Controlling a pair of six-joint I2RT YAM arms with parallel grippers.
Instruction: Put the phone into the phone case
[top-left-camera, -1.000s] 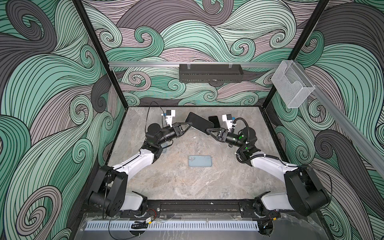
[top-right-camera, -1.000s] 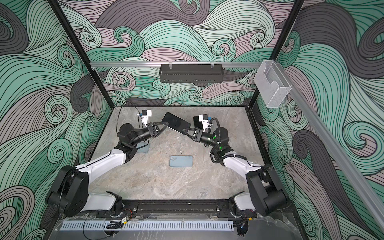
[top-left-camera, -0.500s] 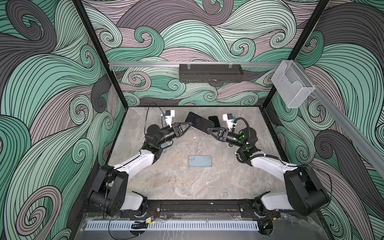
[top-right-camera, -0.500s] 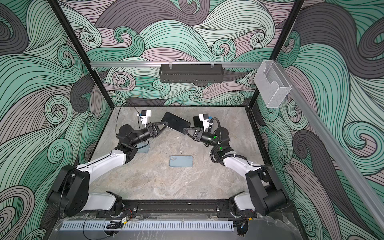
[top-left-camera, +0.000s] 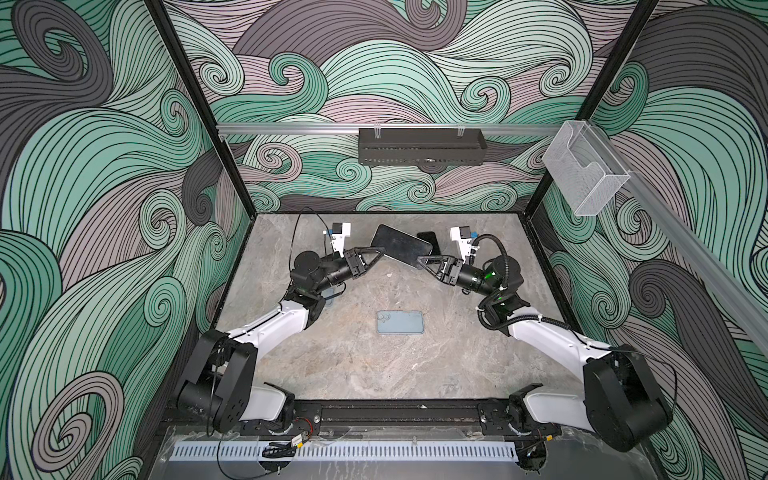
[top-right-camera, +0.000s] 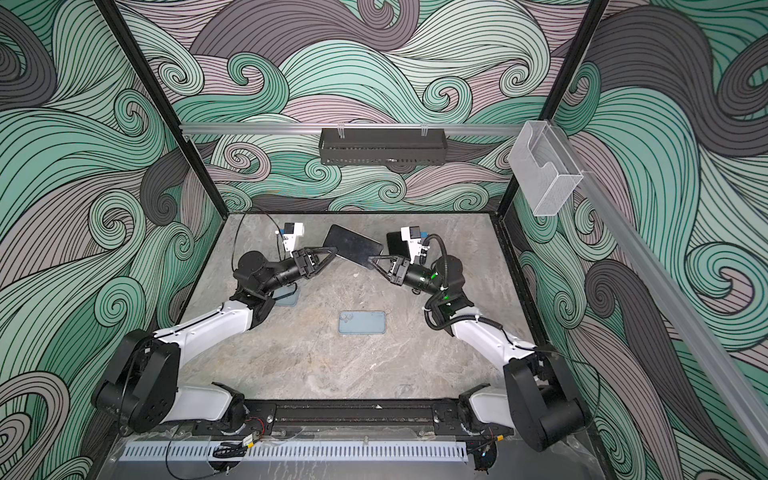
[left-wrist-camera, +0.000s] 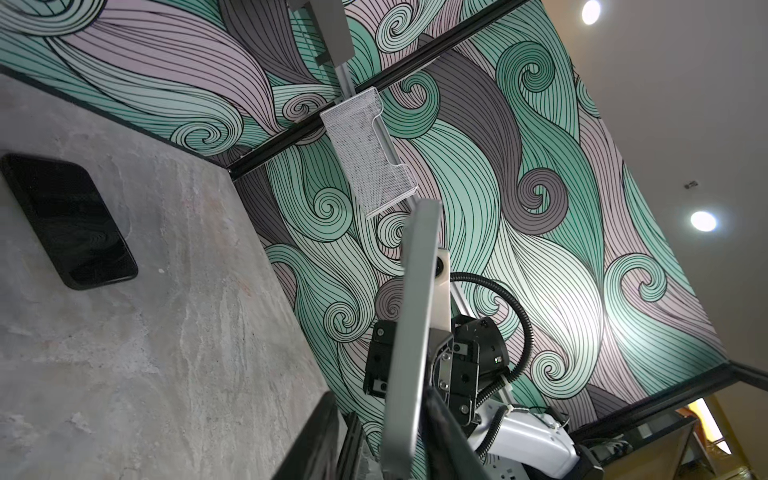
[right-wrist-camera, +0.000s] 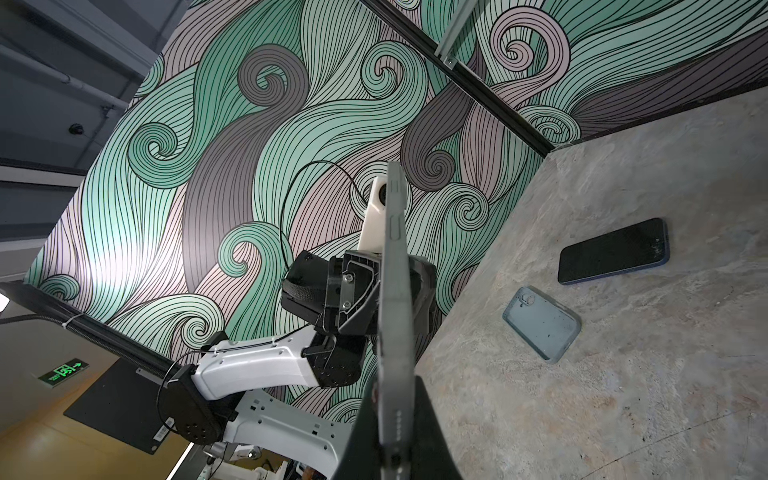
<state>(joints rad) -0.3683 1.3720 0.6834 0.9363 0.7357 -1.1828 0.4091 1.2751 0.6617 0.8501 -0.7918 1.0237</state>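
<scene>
The phone, dark-screened with a grey metal rim, hangs tilted in the air over the back of the table, between my two grippers. My right gripper is shut on its right end, and the right wrist view shows both fingers pressed against the phone. My left gripper is open around the other end, with a gap between one finger and the phone's edge. The blue-grey phone case lies flat on the table's middle, its open side up, also visible as the case.
A black phone-shaped slab lies at the back of the table, behind the held phone. A blue phone with a dark screen lies on the left, partly under the left arm. A black shelf and a mesh holder hang on the walls.
The right gripper's jaws have closed onto the phone's right end. The left gripper's jaws have parted from the phone's other end. The right arm's elbow has swung outward; neither the left arm nor the phone has visibly shifted.
</scene>
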